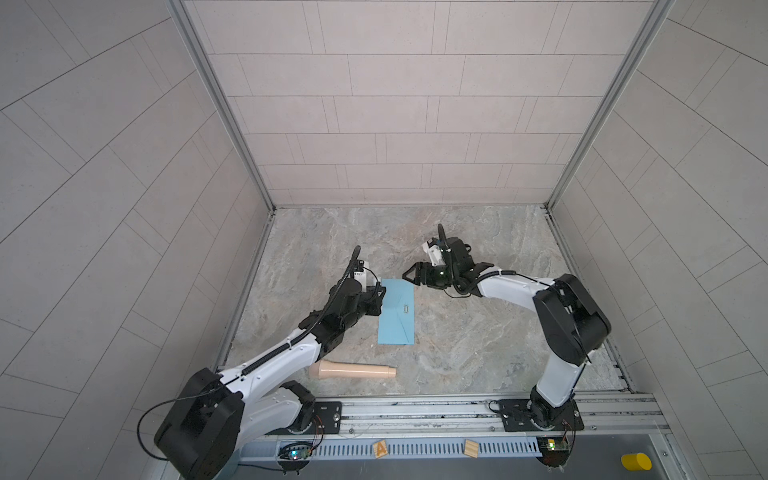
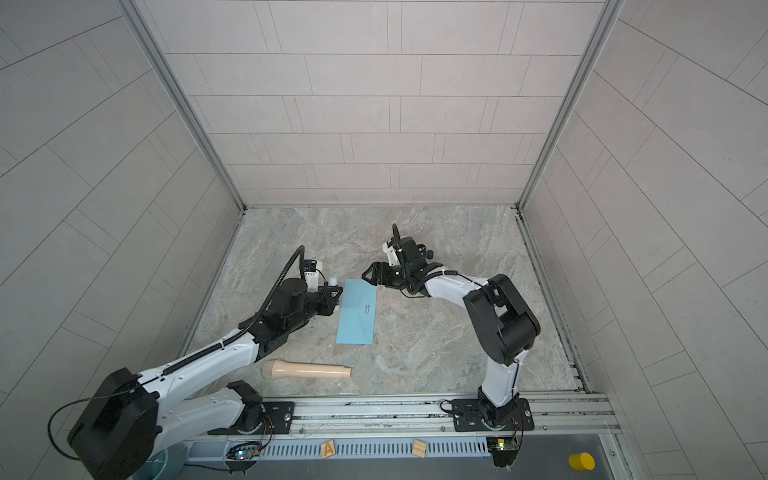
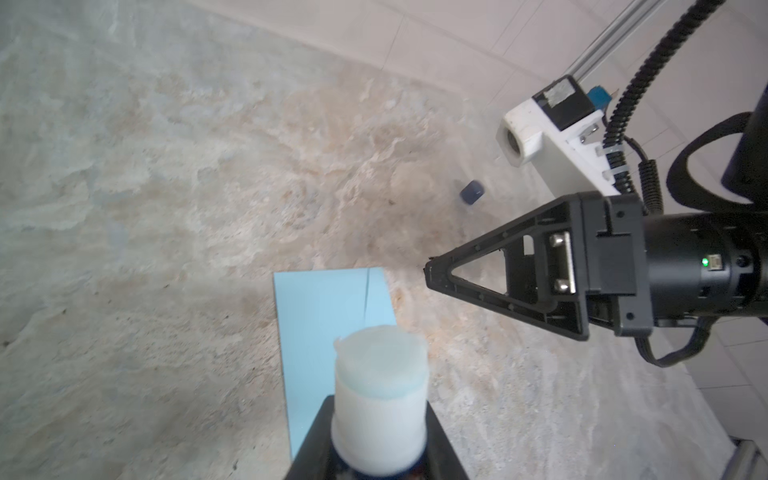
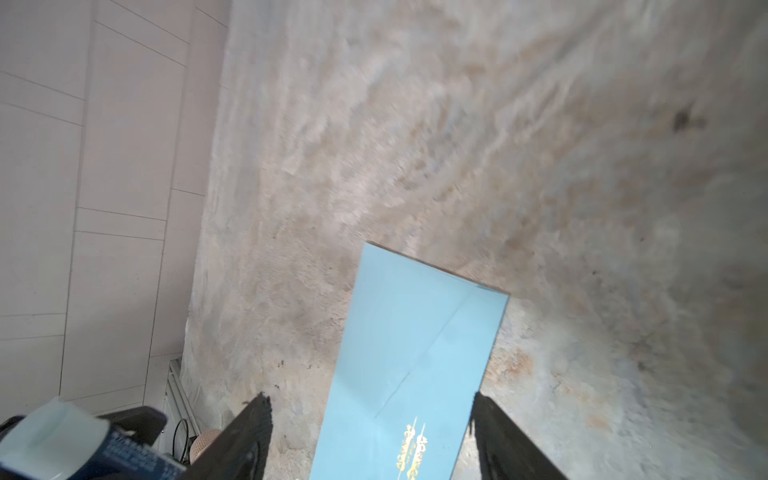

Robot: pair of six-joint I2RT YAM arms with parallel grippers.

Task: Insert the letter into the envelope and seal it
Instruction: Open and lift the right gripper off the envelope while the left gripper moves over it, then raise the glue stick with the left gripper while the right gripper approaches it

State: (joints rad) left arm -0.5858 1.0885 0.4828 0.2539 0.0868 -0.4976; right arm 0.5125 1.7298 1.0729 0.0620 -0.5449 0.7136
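Closest to us, a white glue stick stands clamped in the left gripper, whose fingers are narrowed onto its barrel. The envelope runs out flat beneath and ahead of the stick's tip. Our right gripper hangs with fingers spread wide and empty. The envelope passes under and between them, its gold mark sitting back from the fingertips; whether they touch the paper we cannot tell. We see no letter anywhere, so it may be inside. We judge the envelope light, thin and floppy, likely to skate on the smooth tabletop, so we would pin it flat and take hold only at a free edge.
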